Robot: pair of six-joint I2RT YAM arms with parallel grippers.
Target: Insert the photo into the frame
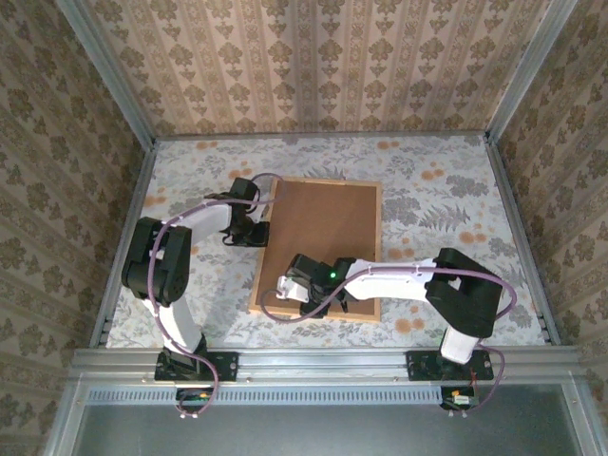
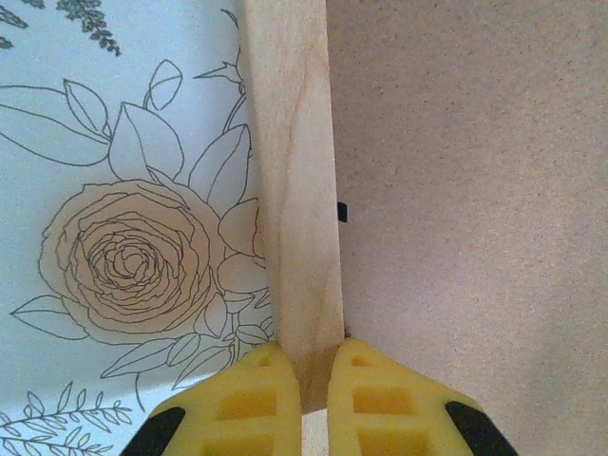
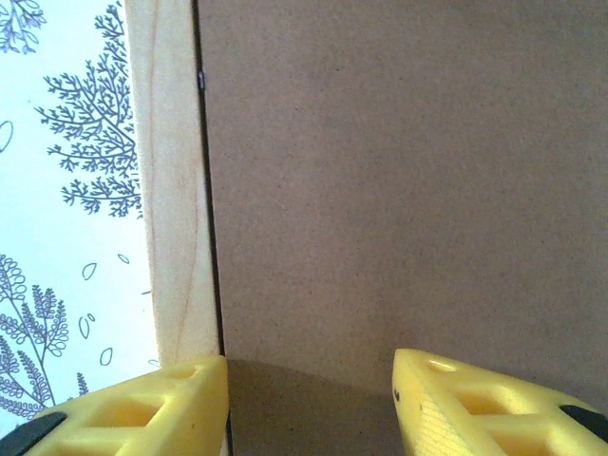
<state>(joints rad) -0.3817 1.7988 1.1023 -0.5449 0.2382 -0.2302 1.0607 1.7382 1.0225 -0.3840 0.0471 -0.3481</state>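
Note:
The frame lies back up on the floral table, its brown board facing me inside a thin light wood moulding. My left gripper is at the frame's left side. In the left wrist view that gripper is shut on the moulding, one yellow fingertip on each side of the strip. My right gripper hovers over the frame's near edge. Its jaws stand open, the left finger above the moulding and the right finger above the board. The photo is hidden.
A flower-patterned cloth covers the table around the frame. Wallpapered walls with metal corner posts close in the back and both sides. A metal rail carrying both arm bases runs along the near edge.

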